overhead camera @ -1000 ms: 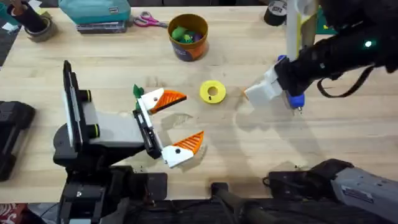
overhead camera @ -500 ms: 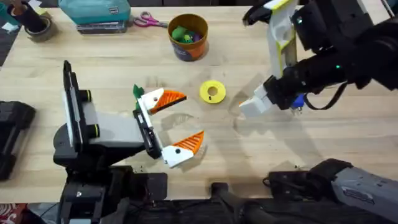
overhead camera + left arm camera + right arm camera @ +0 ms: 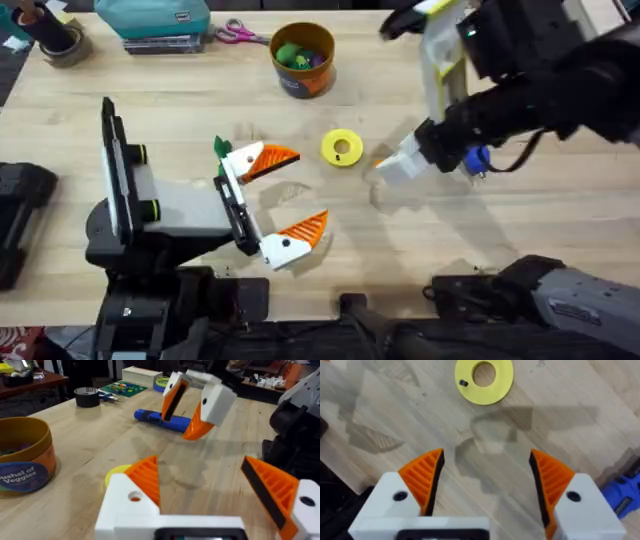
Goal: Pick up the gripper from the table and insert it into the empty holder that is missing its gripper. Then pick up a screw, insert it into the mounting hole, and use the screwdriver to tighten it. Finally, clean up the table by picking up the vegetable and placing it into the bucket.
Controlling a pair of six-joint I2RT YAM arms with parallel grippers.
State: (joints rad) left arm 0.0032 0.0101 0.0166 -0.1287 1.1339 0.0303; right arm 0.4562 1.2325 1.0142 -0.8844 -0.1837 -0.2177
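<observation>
On the yellow disc [image 3: 484, 380] near the table's middle, the screw [image 3: 463, 383] looks tiny, hard and slippery, best pinched squarely across its shank by the right gripper [image 3: 486, 455], its fingers wide apart.

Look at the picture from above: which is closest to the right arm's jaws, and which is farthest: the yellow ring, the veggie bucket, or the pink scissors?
1. The yellow ring, just left of the right gripper.
2. The bucket, farther back on the table, beyond the ring.
3. The scissors, at the far edge, left of the bucket.
</observation>
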